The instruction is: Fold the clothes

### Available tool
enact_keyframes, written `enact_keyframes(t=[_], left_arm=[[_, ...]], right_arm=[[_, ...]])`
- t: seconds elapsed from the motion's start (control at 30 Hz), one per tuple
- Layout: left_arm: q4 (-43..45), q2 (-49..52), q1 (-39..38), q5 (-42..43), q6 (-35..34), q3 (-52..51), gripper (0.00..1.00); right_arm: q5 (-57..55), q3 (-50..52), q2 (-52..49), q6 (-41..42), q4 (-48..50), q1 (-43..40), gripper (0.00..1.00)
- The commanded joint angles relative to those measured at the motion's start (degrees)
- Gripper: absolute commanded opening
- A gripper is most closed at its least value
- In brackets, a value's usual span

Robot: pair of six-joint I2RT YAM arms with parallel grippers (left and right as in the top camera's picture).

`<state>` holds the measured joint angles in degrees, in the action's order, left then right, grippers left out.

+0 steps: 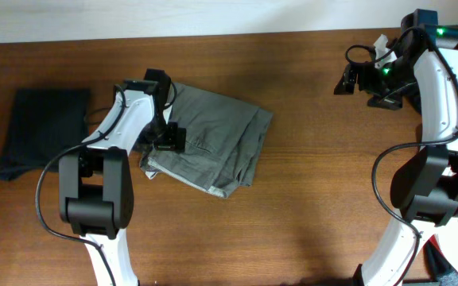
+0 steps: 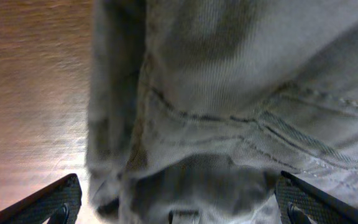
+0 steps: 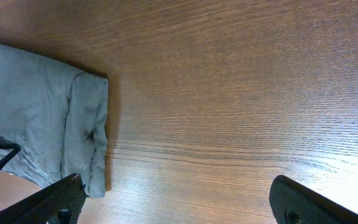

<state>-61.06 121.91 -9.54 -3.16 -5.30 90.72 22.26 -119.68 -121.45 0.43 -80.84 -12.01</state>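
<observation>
The grey-khaki trousers (image 1: 213, 147) are laid folded on the wooden counter (image 1: 308, 206), left of its middle. The left pincer (image 1: 168, 141) is held spread wide over their left edge, pinching nothing. The right pincer (image 1: 348, 79) is likewise spread, above bare wood far right. A black garment (image 1: 42, 127) is laid far left.

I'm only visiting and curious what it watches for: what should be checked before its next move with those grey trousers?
1. Left pincer open: ok.
2. Left pincer above the trousers: ok, at their left edge.
3. Touching the cloth: cannot tell.
4. Right pincer open, away from the cloth: ok.
5. Black garment apart from the trousers: ok.
</observation>
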Motion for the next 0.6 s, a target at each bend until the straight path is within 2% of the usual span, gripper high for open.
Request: enact_keyframes(t=[0.0, 0.23, 0.57], left_arm=[[2.47, -0.85, 0.48, 0.42, 1.07, -3.02, 0.99], [8.37, -0.85, 0.76, 0.42, 1.07, -8.61, 0.99], [10.43, -0.83, 0.76, 0.44, 0.22, -12.0, 0.99]], right_arm=[[-0.48, -0.37, 0.85, 0.02, -0.17, 0.13, 0.99], [-0.48, -0.37, 0.85, 0.02, -0.2, 0.13, 0.99], [-0.48, -0.37, 0.85, 0.02, -0.17, 0.13, 0.99]])
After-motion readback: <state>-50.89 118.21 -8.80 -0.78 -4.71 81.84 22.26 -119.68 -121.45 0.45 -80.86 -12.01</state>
